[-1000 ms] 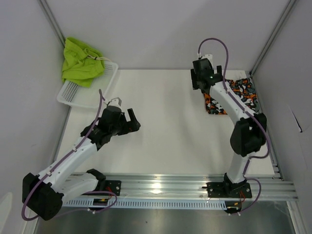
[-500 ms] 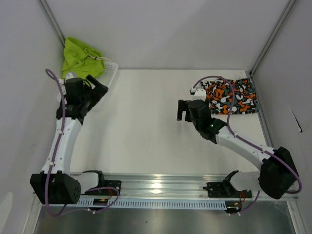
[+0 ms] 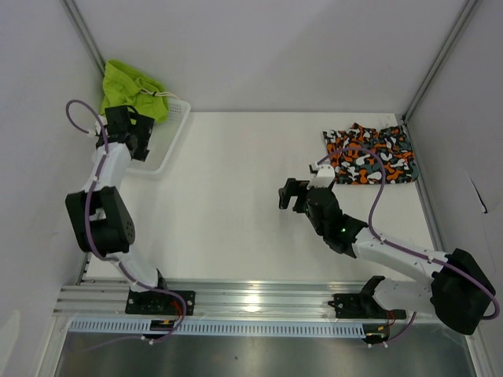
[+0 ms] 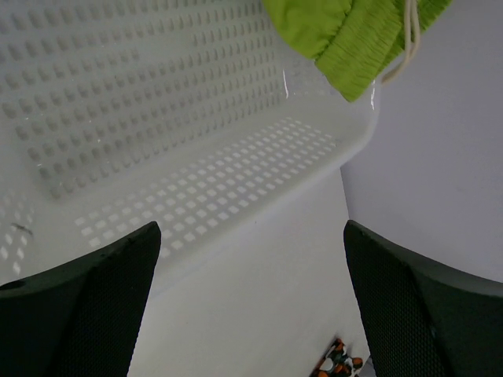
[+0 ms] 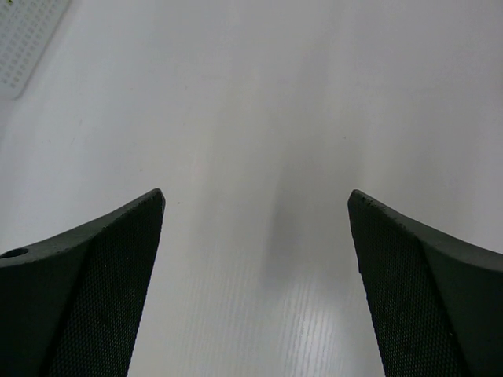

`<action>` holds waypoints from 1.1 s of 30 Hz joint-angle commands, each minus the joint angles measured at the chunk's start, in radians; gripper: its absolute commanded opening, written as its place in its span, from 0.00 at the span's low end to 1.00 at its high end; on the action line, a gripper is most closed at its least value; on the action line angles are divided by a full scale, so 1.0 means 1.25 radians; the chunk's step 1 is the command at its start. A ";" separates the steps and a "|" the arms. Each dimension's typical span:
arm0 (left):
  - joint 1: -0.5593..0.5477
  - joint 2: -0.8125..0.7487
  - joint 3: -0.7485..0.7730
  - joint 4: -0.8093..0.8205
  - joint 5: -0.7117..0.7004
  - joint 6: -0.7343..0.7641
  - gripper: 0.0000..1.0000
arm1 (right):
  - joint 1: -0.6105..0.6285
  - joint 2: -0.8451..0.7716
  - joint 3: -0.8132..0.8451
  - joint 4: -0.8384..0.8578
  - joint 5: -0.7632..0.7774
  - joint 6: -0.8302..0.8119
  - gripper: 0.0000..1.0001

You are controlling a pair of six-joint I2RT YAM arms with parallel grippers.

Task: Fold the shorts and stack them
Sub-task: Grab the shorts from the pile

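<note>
Lab robot cell: white tabletop (image 3: 236, 173), plain enclosure walls (image 3: 275, 55), aluminium mounting rail (image 3: 259, 297).

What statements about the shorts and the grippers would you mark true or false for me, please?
1. The lime green shorts drape over the far end of the white basket. True.
2. The camo shorts lie in the basket. False: they lie on the table, at the far right.
3. The left gripper is shut on the lime green shorts. False: it is open over the basket, holding nothing.
4. The right gripper is open over bare table. True.
</note>
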 commanded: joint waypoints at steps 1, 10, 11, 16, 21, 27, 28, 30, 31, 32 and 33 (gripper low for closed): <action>0.013 0.077 0.102 0.022 -0.023 -0.075 0.99 | 0.008 -0.026 -0.052 0.134 0.034 0.023 0.99; 0.016 0.324 0.308 0.104 -0.040 -0.082 0.99 | 0.013 -0.002 -0.060 0.161 0.035 0.010 0.99; 0.018 0.344 0.320 0.110 -0.035 -0.089 0.99 | 0.013 0.000 -0.059 0.156 0.034 0.010 0.99; 0.020 0.458 0.417 0.119 -0.013 -0.117 0.99 | 0.015 0.004 -0.068 0.177 0.033 0.004 1.00; 0.022 0.572 0.486 0.173 0.041 -0.188 0.95 | 0.015 0.014 -0.069 0.184 0.040 -0.002 0.99; 0.022 0.603 0.532 0.276 -0.005 -0.176 0.55 | 0.015 0.021 -0.069 0.193 0.041 -0.013 1.00; 0.021 0.603 0.543 0.282 -0.016 -0.155 0.49 | 0.015 0.022 -0.069 0.194 0.040 -0.015 1.00; 0.021 0.613 0.605 0.293 -0.036 -0.111 0.32 | 0.015 0.025 -0.068 0.191 0.042 -0.016 0.99; 0.022 0.625 0.629 0.303 -0.034 -0.106 0.26 | 0.015 0.027 -0.068 0.192 0.042 -0.016 0.99; 0.025 0.632 0.639 0.333 -0.013 -0.105 0.09 | 0.015 0.030 -0.066 0.193 0.041 -0.016 0.99; 0.029 0.637 0.660 0.346 -0.001 -0.104 0.00 | 0.015 0.032 -0.066 0.193 0.041 -0.018 1.00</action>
